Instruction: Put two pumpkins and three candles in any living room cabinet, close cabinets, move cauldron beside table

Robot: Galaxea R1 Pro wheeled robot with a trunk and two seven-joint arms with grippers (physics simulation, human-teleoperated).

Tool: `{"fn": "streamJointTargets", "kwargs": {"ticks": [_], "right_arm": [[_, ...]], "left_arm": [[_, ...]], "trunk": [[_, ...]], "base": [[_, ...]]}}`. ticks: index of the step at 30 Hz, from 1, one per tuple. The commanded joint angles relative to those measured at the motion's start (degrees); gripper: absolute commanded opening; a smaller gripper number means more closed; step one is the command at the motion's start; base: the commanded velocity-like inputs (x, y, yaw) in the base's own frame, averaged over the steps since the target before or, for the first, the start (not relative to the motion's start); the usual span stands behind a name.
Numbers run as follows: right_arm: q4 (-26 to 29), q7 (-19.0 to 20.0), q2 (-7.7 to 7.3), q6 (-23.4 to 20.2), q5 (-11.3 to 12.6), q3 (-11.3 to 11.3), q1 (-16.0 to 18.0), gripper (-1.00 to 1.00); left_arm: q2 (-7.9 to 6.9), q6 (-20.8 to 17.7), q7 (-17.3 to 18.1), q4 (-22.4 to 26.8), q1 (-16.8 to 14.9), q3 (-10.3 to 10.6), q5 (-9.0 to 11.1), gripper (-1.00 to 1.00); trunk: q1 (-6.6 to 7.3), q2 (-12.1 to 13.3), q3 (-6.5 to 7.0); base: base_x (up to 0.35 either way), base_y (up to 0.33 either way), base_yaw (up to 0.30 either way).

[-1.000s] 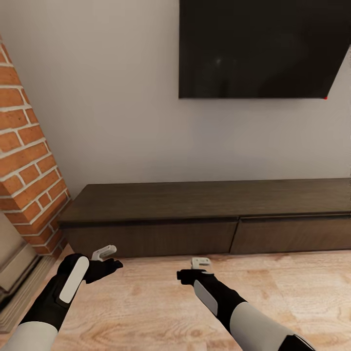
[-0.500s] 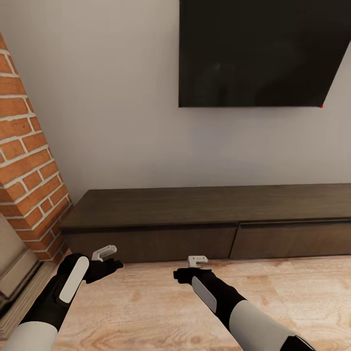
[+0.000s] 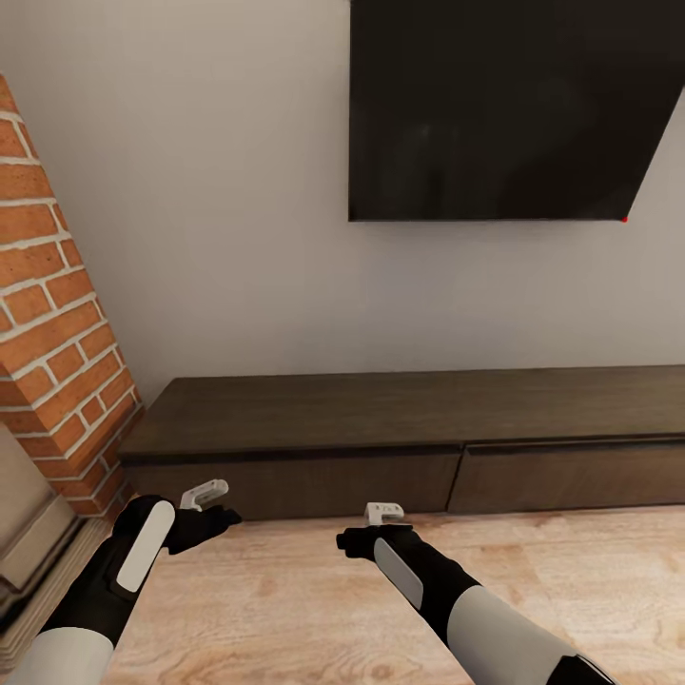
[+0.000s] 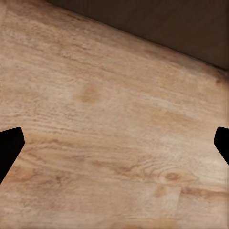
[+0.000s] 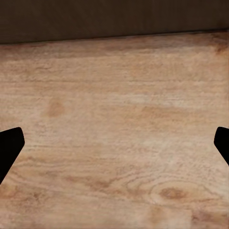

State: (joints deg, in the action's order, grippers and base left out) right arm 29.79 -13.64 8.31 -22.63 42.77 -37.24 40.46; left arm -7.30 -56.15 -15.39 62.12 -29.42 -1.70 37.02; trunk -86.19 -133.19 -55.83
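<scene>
The robot faces the cabinet (image 3: 409,438), which stands against the wall below a dark wall screen (image 3: 504,105); both visible drawer fronts sit flush, so it reads as closed. The left claw (image 3: 205,495) and right claw (image 3: 385,514) hang low over the wooden floor (image 3: 285,599), fingers spread apart and empty, judged as staged to work a drawer front. Both are near the cabinet's lower edge, not touching. A brick column (image 3: 57,323) crowds the left arm's side; open floor lies toward the right.

head camera tilted up, right arm (image 3: 447,595) edged left
</scene>
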Motion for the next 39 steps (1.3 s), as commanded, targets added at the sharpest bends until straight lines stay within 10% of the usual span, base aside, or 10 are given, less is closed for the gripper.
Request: {"fn": "streamJointTargets", "kwargs": {"ticks": [1, 39], "right_arm": [[0.10, -0.53, -0.05, -0.10, 0.61, -0.38, 0.06, 1.00], [0.10, -0.48, -0.12, -0.04, 0.74, -0.29, 0.06, 1.00]], "left_arm": [[0.00, -0.19, -0.52, 0.05, -0.02, -0.03, 0.59, 1.00], [-0.09, -0.19, -0.61, 0.02, -0.02, -0.08, 0.68, 1.00]], "trunk": [[0.24, 0.39, 0.13], [8.58, 15.63, 6.95]], "base": [[0.000, 0.000, 0.000], [-0.048, 0.022, 0.000]]}}
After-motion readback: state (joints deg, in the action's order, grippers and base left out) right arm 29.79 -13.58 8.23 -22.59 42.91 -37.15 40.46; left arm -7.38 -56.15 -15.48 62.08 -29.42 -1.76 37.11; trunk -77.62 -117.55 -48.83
